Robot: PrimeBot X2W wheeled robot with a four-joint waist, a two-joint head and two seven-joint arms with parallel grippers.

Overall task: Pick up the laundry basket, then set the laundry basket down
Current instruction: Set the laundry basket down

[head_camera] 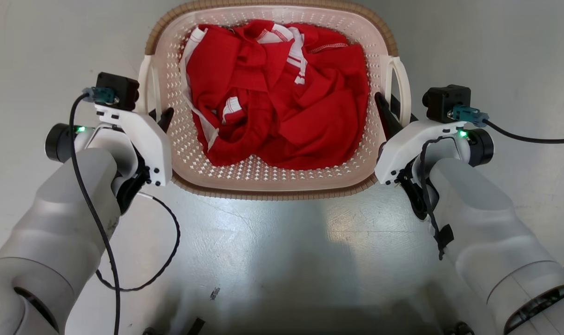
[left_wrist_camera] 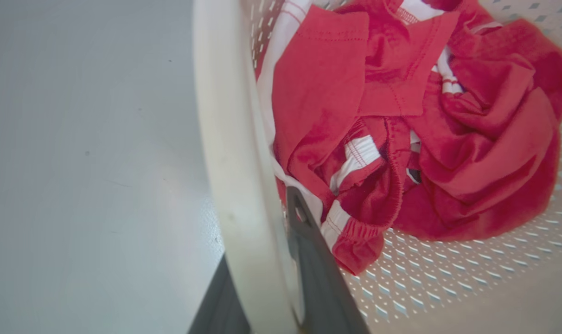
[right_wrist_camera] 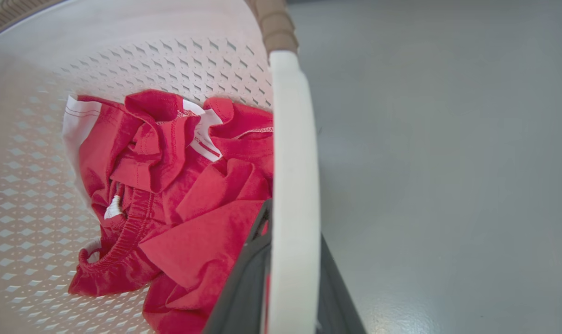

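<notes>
Cream perforated plastic with a brown woven-look rim: one basket (head_camera: 272, 179), in the middle of the head view, between the two arms. Two white loop handles, one on each side: left handle (head_camera: 145, 86) and right handle (head_camera: 401, 88). Inside, a heap of red clothes (head_camera: 282, 102) with white trim; number of pieces not possible to tell.

Two grippers. Left gripper (head_camera: 160, 117) clenched on left handle, one dark finger (left_wrist_camera: 313, 269) on the inner side and one on the outer side, both against the white band in the left wrist view. Right gripper (head_camera: 389, 110) grasping right handle in the same way, the white band between its two fingers (right_wrist_camera: 244, 287) in the right wrist view. Cannot tell whether basket stands on the floor (head_camera: 282, 242) or hangs just above it.

Two black wrist cameras (head_camera: 117, 90), two small green lights (head_camera: 80, 129), two black cables (head_camera: 170, 251), one of each per arm.

Under and around all this, smooth grey floor, glossy, with a pale reflection near basket and a few small dark marks at the bottom edge. Same grey floor beside basket in both wrist views.
</notes>
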